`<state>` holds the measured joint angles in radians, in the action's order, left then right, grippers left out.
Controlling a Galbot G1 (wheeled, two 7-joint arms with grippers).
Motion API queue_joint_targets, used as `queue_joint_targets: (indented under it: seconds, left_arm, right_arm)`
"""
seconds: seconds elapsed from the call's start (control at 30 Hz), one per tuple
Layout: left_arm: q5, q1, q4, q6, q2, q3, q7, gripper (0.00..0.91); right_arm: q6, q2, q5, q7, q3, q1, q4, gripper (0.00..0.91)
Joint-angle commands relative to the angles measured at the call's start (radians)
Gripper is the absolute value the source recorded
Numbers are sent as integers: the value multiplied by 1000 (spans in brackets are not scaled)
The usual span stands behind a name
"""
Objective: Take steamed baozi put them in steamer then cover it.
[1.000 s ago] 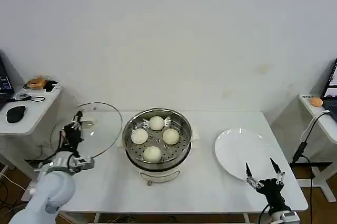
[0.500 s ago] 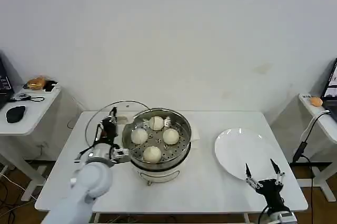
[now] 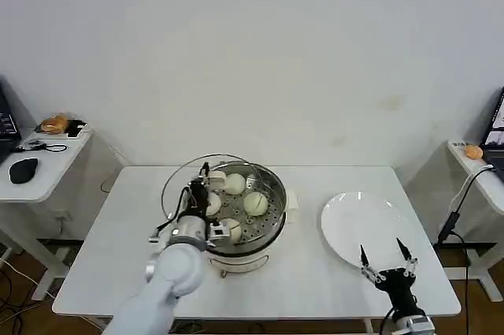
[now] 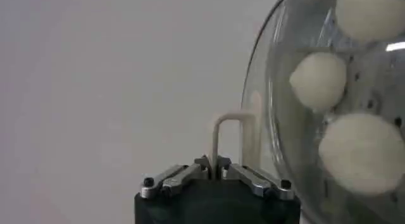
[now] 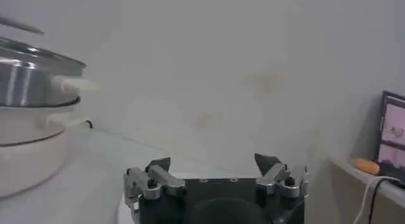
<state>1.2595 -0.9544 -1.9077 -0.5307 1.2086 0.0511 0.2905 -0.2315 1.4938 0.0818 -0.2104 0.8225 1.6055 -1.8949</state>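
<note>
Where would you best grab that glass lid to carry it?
By the cream bar handle at the centre of the cover, coming from its outer face. The bar stands off the smooth glass, so the fingers can close across it, as the left gripper does.

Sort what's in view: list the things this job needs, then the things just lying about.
Job: steamed baozi in the steamer; cover, held by its handle in the left claw.

Lying about: white plate, right claw idle beside it, mouse on side desk.
</note>
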Motion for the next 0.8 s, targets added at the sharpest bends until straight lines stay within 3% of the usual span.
queue_joint_targets:
  seconds: [0.03, 0.8]
  left_arm:
    - [82, 17, 19, 5, 72, -54, 13, 0]
    - [122, 0, 58, 28, 108, -75, 10, 0]
  right_arm:
    - [-2, 5, 8, 0, -9, -2, 5, 907]
    - [-9, 8, 19, 0, -27, -12, 30, 907]
